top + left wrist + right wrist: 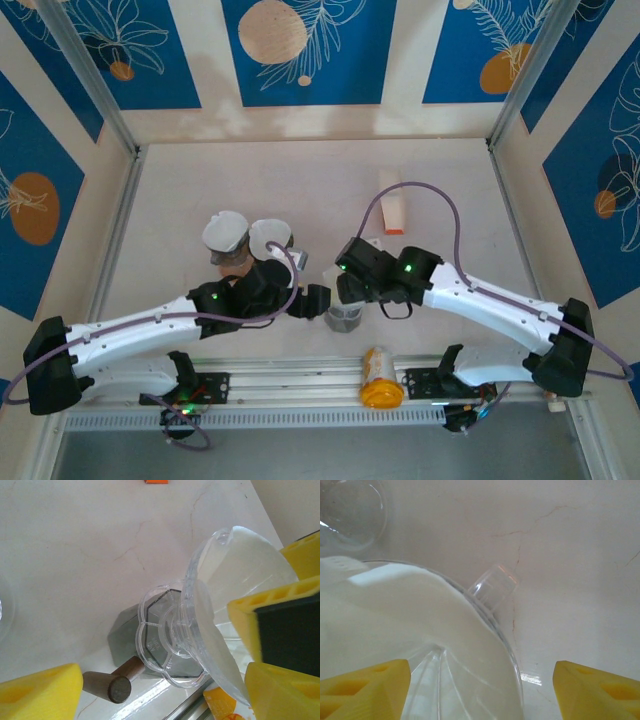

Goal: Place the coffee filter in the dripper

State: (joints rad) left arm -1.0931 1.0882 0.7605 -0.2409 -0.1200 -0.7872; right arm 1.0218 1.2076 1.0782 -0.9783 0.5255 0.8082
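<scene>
White coffee filter (395, 615) lies in the clear dripper (167, 635), partly hidden by wide-open, empty left tool (162, 682) and right tool (480, 680).

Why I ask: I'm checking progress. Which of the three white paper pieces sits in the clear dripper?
The filter lining the dripper, in the middle; the other two pieces lie farther back and left, outside it.

The clear plastic dripper (186, 605), a ribbed cone with a scalloped base and a small handle, sits near the table's (200, 190) front edge. The white paper coffee filter (245, 565) lies inside the cone, against its wall.
</scene>
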